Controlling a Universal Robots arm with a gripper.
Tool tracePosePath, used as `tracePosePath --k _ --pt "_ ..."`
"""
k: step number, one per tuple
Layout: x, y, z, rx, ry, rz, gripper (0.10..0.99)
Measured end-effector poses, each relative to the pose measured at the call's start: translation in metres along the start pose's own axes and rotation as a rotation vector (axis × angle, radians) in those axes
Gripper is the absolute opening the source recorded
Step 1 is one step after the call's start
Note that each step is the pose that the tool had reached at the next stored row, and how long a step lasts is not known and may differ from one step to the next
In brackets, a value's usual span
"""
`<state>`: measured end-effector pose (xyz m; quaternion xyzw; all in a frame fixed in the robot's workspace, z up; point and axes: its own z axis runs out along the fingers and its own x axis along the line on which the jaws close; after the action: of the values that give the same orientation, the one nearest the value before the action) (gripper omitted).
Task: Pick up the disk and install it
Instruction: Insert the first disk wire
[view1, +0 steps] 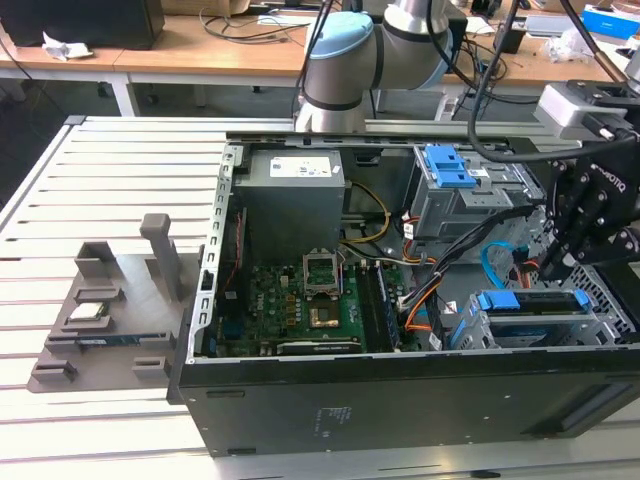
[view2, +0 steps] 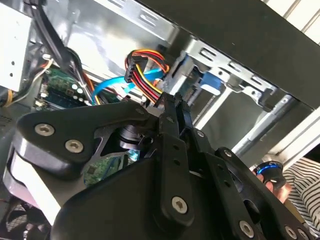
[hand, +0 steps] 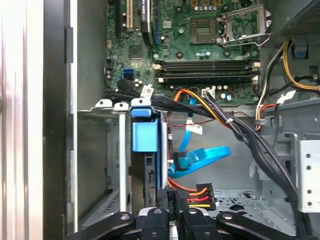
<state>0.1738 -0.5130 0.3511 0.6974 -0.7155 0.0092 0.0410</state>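
We see the disk (view1: 532, 302) seated edge-up in the drive cage (view1: 540, 330) at the lower right of the exterior view, its long axis running across the frame. Our gripper (view1: 556, 268) hangs just above it, fingers pressed together and holding nothing.

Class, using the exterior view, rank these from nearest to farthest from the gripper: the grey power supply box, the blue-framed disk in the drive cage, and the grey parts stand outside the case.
1. The disk, in the cage just below the gripper.
2. The power supply box, across the case toward the exterior view's left.
3. The parts stand, outside the case at the exterior view's far left.
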Motion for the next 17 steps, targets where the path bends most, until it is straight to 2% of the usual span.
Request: tracePosePath --k 2,17 --pt "0.0059 -0.0003 0.0031 0.000 -0.0001 0.000 0.173" --pt "0.0083 -0.0055 0.0110 0.000 0.0003 0.000 0.173"
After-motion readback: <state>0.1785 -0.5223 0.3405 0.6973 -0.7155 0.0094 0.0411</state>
